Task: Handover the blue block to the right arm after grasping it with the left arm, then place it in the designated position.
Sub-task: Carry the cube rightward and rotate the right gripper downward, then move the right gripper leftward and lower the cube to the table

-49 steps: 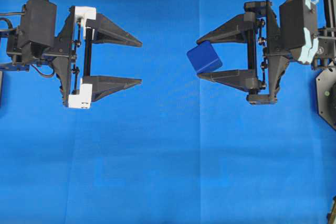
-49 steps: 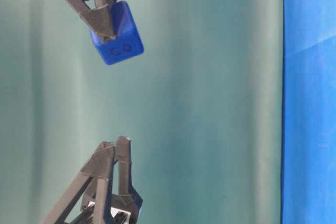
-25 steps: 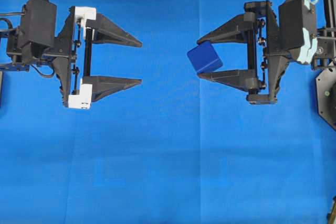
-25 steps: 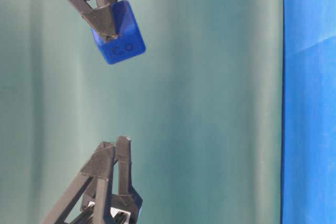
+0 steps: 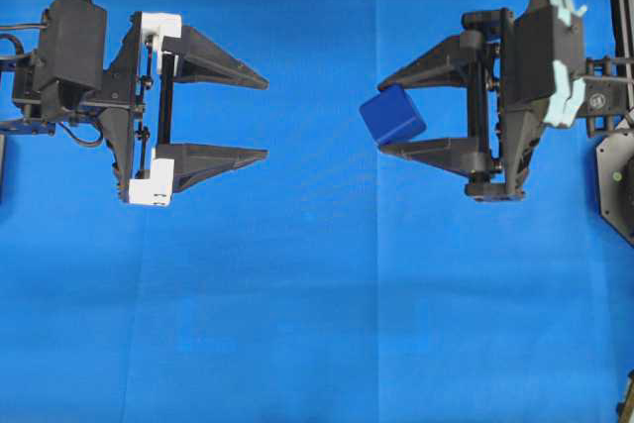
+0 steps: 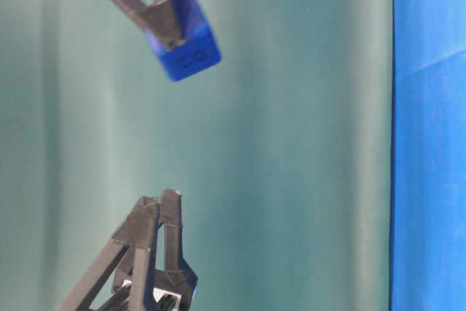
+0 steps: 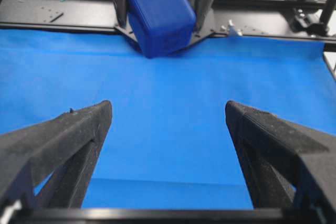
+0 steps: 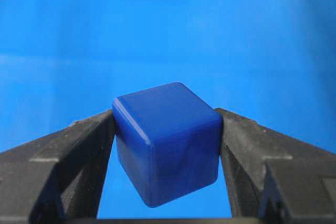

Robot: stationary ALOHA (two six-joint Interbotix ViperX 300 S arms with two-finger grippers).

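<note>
The blue block [image 5: 392,114] hangs tilted above the blue cloth, pinched between the black fingers of my right gripper [image 5: 382,115], which is shut on it. In the right wrist view the block [image 8: 167,140] fills the gap between both fingers of the right gripper [image 8: 166,116]. My left gripper [image 5: 265,118], with white brackets, stands wide open to the left of the block, apart from it and holding nothing. From the left wrist, the block [image 7: 160,14] shows far ahead of the spread left gripper [image 7: 168,106]. The table-level view shows the block [image 6: 186,38] above the cloth.
The blue cloth [image 5: 317,324] covers the table. A black arm base [image 5: 616,175] sits at the right edge. A black frame [image 7: 52,14] borders the cloth's far side in the left wrist view. A teal backdrop [image 6: 291,143] fills the table-level view.
My right gripper has drawn back a little to the right with the blue block in it, widening the gap to the left gripper. The left arm has not moved.
</note>
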